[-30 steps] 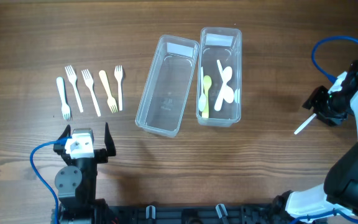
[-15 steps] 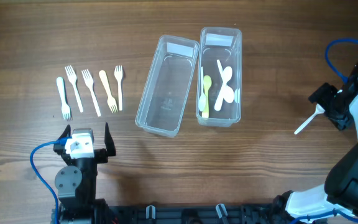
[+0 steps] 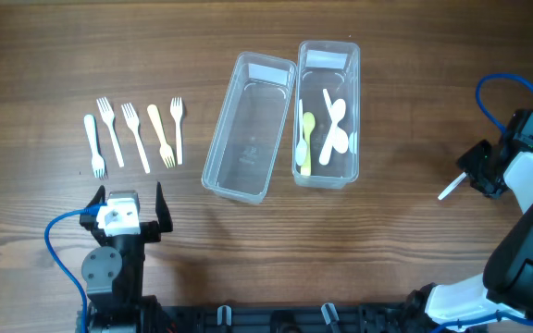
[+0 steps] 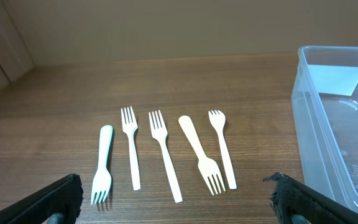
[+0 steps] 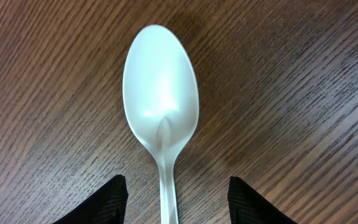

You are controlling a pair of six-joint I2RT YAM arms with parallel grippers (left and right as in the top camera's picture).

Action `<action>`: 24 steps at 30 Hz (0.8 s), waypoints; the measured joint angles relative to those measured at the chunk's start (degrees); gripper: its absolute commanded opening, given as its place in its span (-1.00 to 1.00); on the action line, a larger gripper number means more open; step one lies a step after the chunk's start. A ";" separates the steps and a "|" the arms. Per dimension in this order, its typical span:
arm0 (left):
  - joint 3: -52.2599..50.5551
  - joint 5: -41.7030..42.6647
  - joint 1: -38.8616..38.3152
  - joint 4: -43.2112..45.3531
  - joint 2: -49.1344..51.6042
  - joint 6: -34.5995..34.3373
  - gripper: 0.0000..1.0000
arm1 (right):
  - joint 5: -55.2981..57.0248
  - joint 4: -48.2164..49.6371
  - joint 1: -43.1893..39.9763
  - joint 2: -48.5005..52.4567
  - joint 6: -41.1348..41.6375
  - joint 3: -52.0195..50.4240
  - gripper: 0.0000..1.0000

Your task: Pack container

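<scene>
far right of the worktop, well apart from both containers: a white spoon lying on the wood, bowl pointing away from the right wrist camera, handle running back between the right jaws. right jaws apart, one black fingertip on either side of the handle, bare wood showing between handle and each tip, so no grip on it. from overhead only a short white stretch of the spoon in sight, poking out to the left of the right arm

mid-worktop, two clear containers side by side, long edges touching or very nearly. right-hand container square to the worktop edge, holding several white spoons and one pale yellow-green spoon. left-hand container turned slightly askew

further left, five forks in a row, near one another but apart, four white and one cream fork, second from the right. leftmost fork and cream fork with tines toward the left arm, other three with tines away

left jaws wide apart, short of the forks, gripping nothing; black fingertips at the bottom corners of the left wrist view
</scene>
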 measured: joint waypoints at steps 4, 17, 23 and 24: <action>0.00 0.00 0.00 0.00 0.00 0.00 0.99 | 0.00 0.87 0.00 0.81 0.00 0.00 0.03; 0.00 0.00 0.00 0.00 0.00 0.00 0.99 | 1.51 2.12 -0.07 3.56 0.15 0.39 -0.91; 0.00 0.00 0.00 0.00 0.00 0.00 0.99 | 1.44 2.12 -0.07 3.56 0.15 0.39 -0.91; 0.00 0.00 0.00 0.00 0.00 0.00 0.99 | 1.27 2.12 -0.07 3.56 0.13 0.39 -0.91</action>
